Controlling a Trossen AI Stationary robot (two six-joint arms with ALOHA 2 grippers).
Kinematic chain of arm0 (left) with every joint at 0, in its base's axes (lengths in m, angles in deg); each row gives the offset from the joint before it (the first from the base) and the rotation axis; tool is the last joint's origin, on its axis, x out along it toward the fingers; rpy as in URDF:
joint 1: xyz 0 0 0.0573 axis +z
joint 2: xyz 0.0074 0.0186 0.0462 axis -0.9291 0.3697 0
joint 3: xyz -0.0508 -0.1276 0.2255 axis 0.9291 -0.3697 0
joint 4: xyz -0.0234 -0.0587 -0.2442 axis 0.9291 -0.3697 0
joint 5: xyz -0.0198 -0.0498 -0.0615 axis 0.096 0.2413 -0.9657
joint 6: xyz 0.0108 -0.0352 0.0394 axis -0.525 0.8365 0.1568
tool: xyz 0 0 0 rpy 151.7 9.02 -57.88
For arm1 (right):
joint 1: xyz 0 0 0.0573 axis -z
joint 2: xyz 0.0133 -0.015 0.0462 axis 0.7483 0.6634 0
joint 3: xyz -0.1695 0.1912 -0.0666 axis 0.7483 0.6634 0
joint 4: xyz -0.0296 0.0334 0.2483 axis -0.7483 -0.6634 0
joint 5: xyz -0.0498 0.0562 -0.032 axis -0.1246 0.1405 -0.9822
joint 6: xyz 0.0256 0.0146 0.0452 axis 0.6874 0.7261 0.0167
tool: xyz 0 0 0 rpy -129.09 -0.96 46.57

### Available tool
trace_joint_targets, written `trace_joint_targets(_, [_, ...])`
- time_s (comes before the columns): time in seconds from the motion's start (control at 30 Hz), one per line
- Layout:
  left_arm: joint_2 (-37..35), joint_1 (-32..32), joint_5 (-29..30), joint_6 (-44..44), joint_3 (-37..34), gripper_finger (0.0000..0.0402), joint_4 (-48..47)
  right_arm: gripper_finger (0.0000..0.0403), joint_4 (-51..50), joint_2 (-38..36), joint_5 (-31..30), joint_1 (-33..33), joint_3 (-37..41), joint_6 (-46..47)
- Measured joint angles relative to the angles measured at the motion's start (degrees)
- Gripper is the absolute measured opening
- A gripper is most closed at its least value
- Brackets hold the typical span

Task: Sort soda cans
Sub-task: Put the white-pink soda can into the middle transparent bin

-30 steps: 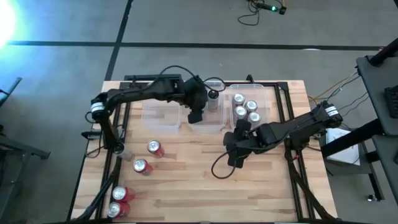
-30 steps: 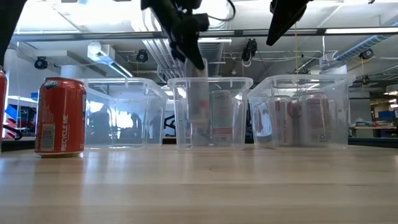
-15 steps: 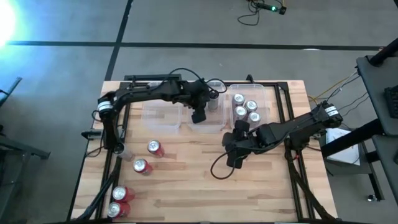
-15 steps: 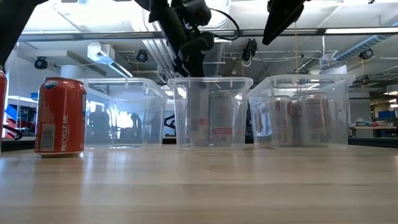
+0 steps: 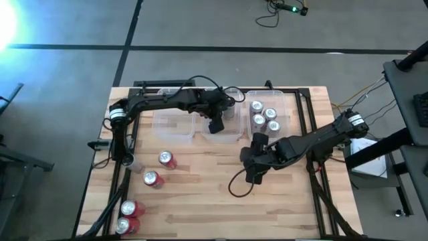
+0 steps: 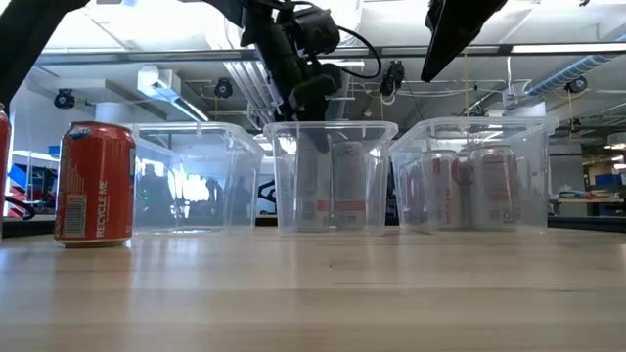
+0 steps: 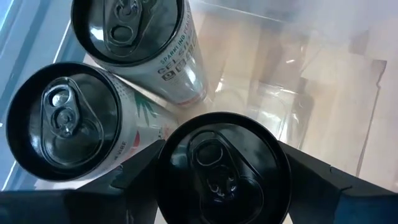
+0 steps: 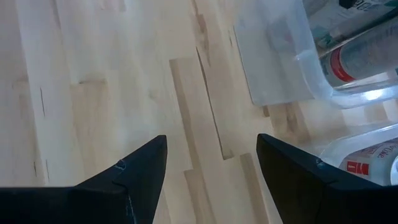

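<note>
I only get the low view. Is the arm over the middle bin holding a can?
Observer: Yes. Its wrist view shows the left end effector gripping a black-topped can.
Operator: How many other cans are in that bin?
Observer: Two silver cans stand beside it in the middle bin.
Operator: What about the other arm?
Observer: From above, the right end effector is open and empty over bare table, in front of the bins.

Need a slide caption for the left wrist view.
Left gripper holding a black-topped metal can beside two silver cans in the clear plastic bin.
</note>
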Motion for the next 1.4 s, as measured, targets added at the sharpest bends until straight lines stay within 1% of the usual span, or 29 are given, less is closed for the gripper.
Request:
trace_joint_targets(0.17, [-0.02,0.04,0.27,0.00,0.00,0.0261,-0.27,0.0260,0.03,0.00,0.06,-0.74,0.77,0.09])
trace_joint_targets(0.37, [0.00,0.11,0.83,-0.45,0.03,0.0300,-2.12,0.0285,0.16,0.00,0.04,-1.36,0.79,-0.29])
trace_joint_targets(0.5, [0.02,0.10,0.86,-1.23,2.28,0.0322,-5.08,0.0302,1.50,0.00,0.02,-2.00,0.79,-0.39])
trace_joint_targets(0.67, [0.02,0.09,0.83,-1.87,8.16,0.0330,-12.66,0.0323,2.48,0.00,0.02,-2.64,0.79,-0.57])
trace_joint_targets(0.87, [-0.09,-0.08,0.63,-1.69,18.59,0.0331,-27.26,0.0342,2.71,0.00,0.00,-2.89,0.79,-0.37])
trace_joint_targets(0.97, [-1.64,-0.70,-2.12,-0.63,23.33,0.0331,-32.61,0.0345,3.64,0.00,-0.53,-2.88,0.84,-0.55])
trace_joint_targets(1.03, [-3.29,-1.94,-4.17,-0.53,25.22,0.0331,-35.67,0.0343,5.93,0.00,-2.50,-3.05,1.42,-1.43])
trace_joint_targets(1.07, [-4.22,-2.84,-4.29,-0.55,25.63,0.0331,-37.08,0.0341,7.51,0.00,-3.31,-3.19,1.85,-2.47])
trace_joint_targets(1.17, [-7.70,-5.75,-4.27,-0.03,24.97,0.0331,-41.94,0.0333,13.81,0.00,-3.74,-3.49,3.97,-6.56])
trace_joint_targets(1.23, [-10.72,-8.03,-4.27,1.11,23.21,0.0331,-45.12,0.0328,16.81,0.00,-4.24,-3.53,5.41,-8.91])
trace_joint_targets(1.33, [-17.12,-12.64,-4.38,4.42,17.72,0.0331,-44.78,0.0322,17.65,0.42,-4.62,-3.46,6.87,-10.91])
trace_joint_targets(1.4, [-21.76,-16.36,-4.97,8.70,14.29,0.0331,-45.21,0.0320,17.70,0.94,-4.86,-3.24,7.52,-12.69])
